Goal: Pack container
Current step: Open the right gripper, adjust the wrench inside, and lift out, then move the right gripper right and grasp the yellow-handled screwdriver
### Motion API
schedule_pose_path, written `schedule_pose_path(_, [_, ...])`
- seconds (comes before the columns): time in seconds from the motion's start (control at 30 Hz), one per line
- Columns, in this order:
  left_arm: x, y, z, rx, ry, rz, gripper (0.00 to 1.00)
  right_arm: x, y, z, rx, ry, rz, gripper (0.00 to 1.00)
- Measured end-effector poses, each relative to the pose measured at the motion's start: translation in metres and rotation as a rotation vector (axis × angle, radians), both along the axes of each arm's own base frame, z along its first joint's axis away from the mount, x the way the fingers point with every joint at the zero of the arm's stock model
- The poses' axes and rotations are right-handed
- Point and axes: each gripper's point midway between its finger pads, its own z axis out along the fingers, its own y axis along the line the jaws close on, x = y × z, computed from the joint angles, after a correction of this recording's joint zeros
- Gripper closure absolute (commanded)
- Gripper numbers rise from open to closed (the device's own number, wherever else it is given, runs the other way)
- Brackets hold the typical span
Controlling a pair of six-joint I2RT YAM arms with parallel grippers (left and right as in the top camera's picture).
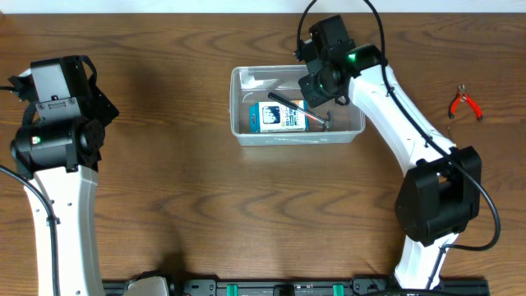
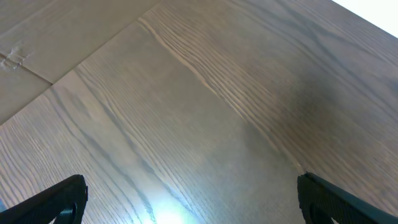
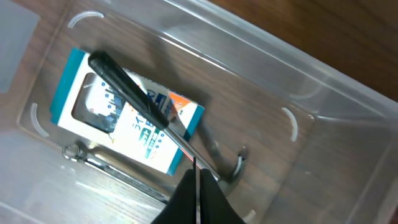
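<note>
- Two arms stand at a wooden table (image 1: 164, 181). The clear plastic container (image 1: 271, 138) sits mid-table toward the far edge, under the right arm.
- Inside the container a blue-and-white box (image 3: 143, 134) lies flat on the floor.
- A small hammer (image 3: 127, 93) with a black grip lies slantwise across the box, its metal head down on the container floor beside the box.
- A slim metal wrench (image 3: 93, 158) lies along one edge of the box, just beside it.
- The right gripper (image 3: 194, 180) hangs over the container with its fingers pressed almost together, well above the hammer. They do not pinch the shaft.
- The left gripper (image 2: 189, 202) hovers over bare wood at the table's left side, well apart from the container, with its fingers spread wide and holding nothing.
- Red-handled pliers (image 1: 464, 104) lie on the table to the right of the container, apart from it.
</note>
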Motion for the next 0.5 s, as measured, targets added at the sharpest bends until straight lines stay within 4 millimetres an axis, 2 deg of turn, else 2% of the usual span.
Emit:
schedule_pose_path(0.03, [0.0, 0.0, 0.0, 0.0, 0.0, 0.0, 0.02, -0.001, -0.002, -0.001, -0.01, 0.004, -0.001, 0.7])
schedule_pose_path(0.13, [0.0, 0.0, 0.0, 0.0, 0.0, 0.0, 0.02, 0.001, -0.01, 0.0, -0.045, -0.007, -0.012, 0.63])
schedule_pose_path(0.17, [0.0, 0.0, 0.0, 0.0, 0.0, 0.0, 0.02, 0.002, -0.015, 0.003, -0.06, -0.017, -0.028, 0.58])
schedule_pose_path(0.27, [0.0, 0.0, 0.0, 0.0, 0.0, 0.0, 0.02, 0.009, -0.04, 0.017, -0.099, -0.061, -0.107, 0.43])
schedule_pose_path(0.33, [0.0, 0.0, 0.0, 0.0, 0.0, 0.0, 0.02, 0.01, -0.067, 0.033, -0.116, -0.085, -0.177, 0.36])
schedule_pose_path(0.43, [0.0, 0.0, 0.0, 0.0, 0.0, 0.0, 0.02, 0.003, -0.118, 0.058, -0.145, -0.096, -0.285, 0.34])
schedule_pose_path(0.5, [0.0, 0.0, 0.0, 0.0, 0.0, 0.0, 0.02, -0.01, -0.158, 0.071, -0.17, -0.08, -0.369, 0.33])
